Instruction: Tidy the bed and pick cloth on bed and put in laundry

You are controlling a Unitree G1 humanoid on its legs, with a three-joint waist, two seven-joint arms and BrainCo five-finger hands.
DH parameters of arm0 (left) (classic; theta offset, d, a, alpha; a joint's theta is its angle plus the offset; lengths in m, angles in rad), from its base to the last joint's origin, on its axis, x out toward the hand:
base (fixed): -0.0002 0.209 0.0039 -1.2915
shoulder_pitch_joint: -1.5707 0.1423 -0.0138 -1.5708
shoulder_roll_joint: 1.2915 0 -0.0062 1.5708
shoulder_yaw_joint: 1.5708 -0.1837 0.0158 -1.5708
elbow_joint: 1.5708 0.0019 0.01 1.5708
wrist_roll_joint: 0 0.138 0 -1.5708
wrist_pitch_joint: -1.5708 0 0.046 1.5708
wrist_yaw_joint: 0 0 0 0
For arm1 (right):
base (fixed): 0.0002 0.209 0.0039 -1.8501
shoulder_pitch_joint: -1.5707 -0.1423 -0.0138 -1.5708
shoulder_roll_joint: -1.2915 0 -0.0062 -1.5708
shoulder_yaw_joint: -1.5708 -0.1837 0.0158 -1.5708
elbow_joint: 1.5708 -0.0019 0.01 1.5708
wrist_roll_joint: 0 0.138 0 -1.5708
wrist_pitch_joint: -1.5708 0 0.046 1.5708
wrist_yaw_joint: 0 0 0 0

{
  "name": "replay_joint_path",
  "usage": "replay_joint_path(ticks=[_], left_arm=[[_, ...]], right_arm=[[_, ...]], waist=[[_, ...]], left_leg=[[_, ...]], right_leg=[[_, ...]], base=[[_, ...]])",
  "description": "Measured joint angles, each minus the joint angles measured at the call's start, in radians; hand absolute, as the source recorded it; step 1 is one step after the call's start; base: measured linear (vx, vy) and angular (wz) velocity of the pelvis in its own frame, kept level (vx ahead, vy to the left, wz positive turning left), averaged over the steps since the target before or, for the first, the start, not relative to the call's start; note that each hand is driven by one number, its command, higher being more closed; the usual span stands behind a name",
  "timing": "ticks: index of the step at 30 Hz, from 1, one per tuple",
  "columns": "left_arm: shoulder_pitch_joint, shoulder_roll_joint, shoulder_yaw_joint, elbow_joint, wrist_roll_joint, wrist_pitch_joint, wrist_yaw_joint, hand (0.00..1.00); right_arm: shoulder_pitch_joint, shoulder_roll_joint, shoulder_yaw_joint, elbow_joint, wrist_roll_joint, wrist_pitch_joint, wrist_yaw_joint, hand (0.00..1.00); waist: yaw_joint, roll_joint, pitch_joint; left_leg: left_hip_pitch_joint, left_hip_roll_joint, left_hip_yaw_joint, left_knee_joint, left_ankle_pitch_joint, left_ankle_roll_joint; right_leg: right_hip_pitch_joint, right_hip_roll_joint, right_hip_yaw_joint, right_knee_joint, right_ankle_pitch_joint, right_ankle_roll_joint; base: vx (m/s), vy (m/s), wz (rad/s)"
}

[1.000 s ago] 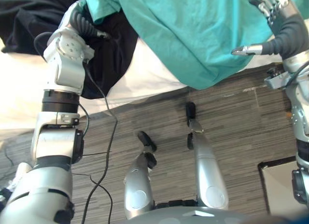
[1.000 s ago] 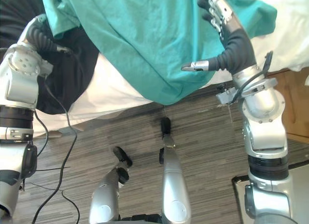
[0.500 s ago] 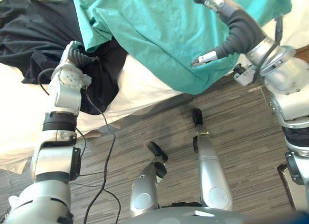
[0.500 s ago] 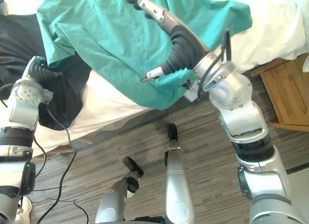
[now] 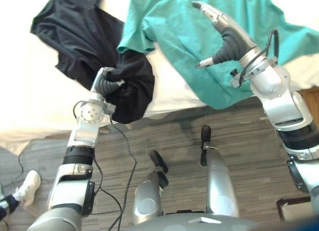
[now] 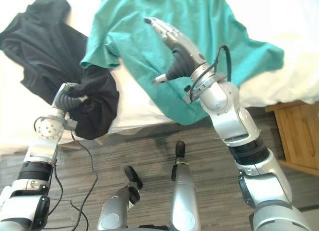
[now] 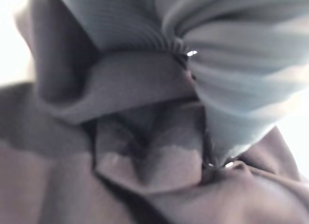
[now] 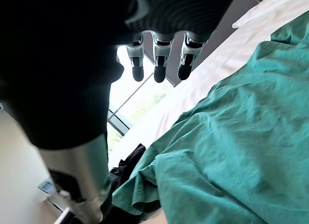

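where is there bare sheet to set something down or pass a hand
Bare sheet: a wedge at the near edge between the black cloth and the teal cloth, a stretch left of the black cloth, another right of the teal. Crowded where the two meet, with the left hand in the black cloth and the open right hand above the teal.

Two cloths lie on the bed [image 5: 175, 91], both hanging over its near edge: the left cloth [image 5: 79, 37], with the left hand [image 5: 106, 82] in it, and the right cloth [image 5: 174, 32] overlapping it, under the right hand [image 5: 224, 28]. A nightstand [image 6: 299, 134] stands right of the bed.
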Motion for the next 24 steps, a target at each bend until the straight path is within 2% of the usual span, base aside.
replay_joint_path(ticks=[4,6,10,11,14,15,17,19,21,22,24], left_arm=[[0.007,-0.007,-0.016,-0.033,-0.059,-0.035,-0.076,1.0],[0.008,-0.008,-0.018,-0.035,-0.089,-0.064,-0.134,1.0],[0.068,-0.008,-0.021,-0.061,-0.16,-0.062,-0.275,1.0],[0.103,-0.008,-0.03,-0.053,-0.162,-0.04,-0.298,1.0],[0.203,-0.022,-0.116,0.143,-0.143,0.105,-0.333,1.0],[0.236,-0.045,-0.15,0.214,-0.113,0.151,-0.329,1.0],[0.274,-0.083,-0.181,0.247,-0.087,0.179,-0.306,1.0],[0.309,-0.13,-0.176,0.242,-0.078,0.175,-0.259,1.0],[0.287,-0.13,-0.183,0.238,-0.077,0.171,-0.23,1.0],[0.275,-0.136,-0.186,0.233,-0.077,0.165,-0.218,1.0],[0.272,-0.154,-0.188,0.217,-0.077,0.157,-0.199,1.0]], right_arm=[[-0.146,-0.014,0.002,0.254,-0.052,0.047,-0.019,0.0],[-0.228,-0.036,0.009,0.392,-0.078,0.078,-0.029,0.0],[-0.34,-0.113,0.023,0.585,-0.086,0.129,-0.054,0.0],[-0.354,-0.129,0.027,0.613,-0.087,0.134,-0.06,0.0],[-0.379,-0.138,0.028,0.71,-0.136,0.153,-0.068,0.0],[-0.387,-0.145,0.024,0.722,-0.15,0.158,-0.083,0.0],[-0.421,-0.165,0.011,0.727,-0.155,0.173,-0.097,0.0],[-0.456,-0.173,0.003,0.737,-0.165,0.192,-0.097,0.0],[-0.473,-0.167,-0.003,0.727,-0.191,0.198,-0.078,0.0],[-0.483,-0.16,-0.004,0.719,-0.206,0.197,-0.055,1.0],[-0.485,-0.146,-0.005,0.711,-0.236,0.192,-0.004,1.0]], waist=[[0.041,0.002,-0.001],[0.067,0.004,-0.001],[0.102,0.026,0.003],[0.103,0.03,0.004],[0.112,0.034,0.018],[0.124,0.031,0.021],[0.134,0.026,0.04],[0.146,0.025,0.064],[0.148,0.024,0.065],[0.147,0.024,0.065],[0.144,0.022,0.066]], left_leg=[[-0.05,0.007,-0.074,-0.004,0.022,-0.005],[-0.083,0.016,-0.117,-0.003,0.038,-0.006],[-0.141,0.021,-0.168,0.002,0.044,-0.005],[-0.158,0.019,-0.176,0.005,0.045,-0.004],[-0.209,0.017,-0.199,0.023,0.045,-0.002],[-0.239,0.018,-0.201,0.033,0.045,-0.002],[-0.263,0.019,-0.2,0.043,0.045,-0.002],[-0.284,0.025,-0.198,0.058,0.044,-0.002],[-0.311,0.033,-0.194,0.072,0.042,-0.003],[-0.323,0.036,-0.189,0.076,0.045,-0.003],[-0.328,0.045,-0.18,0.08,0.045,-0.001]], right_leg=[[0.008,0.002,-0.059,-0.029,0.011,-0.01],[0.018,0.012,-0.086,-0.076,0.035,-0.015],[0.033,0.029,-0.127,-0.166,0.089,-0.013],[0.033,0.03,-0.131,-0.184,0.101,-0.012],[0.021,0.031,-0.145,-0.23,0.131,-0.008],[0.003,0.032,-0.15,-0.243,0.142,-0.007],[-0.014,0.033,-0.151,-0.254,0.155,-0.012],[-0.027,0.036,-0.151,-0.253,0.16,-0.017],[-0.051,0.039,-0.151,-0.249,0.162,-0.021],[-0.063,0.039,-0.151,-0.249,0.16,-0.022],[-0.073,0.042,-0.148,-0.249,0.161,-0.023]], base=[[0.03,-0.032,0.42],[0.04,-0.018,0.34],[0.01,-0.004,0.25],[0.0,0.031,0.22],[-0.01,0.037,0.2],[-0.03,0.016,0.1],[-0.03,0.006,0.03],[-0.06,-0.001,0.01],[-0.07,-0.022,-0.05],[-0.06,-0.022,-0.09],[-0.04,-0.018,-0.13]])
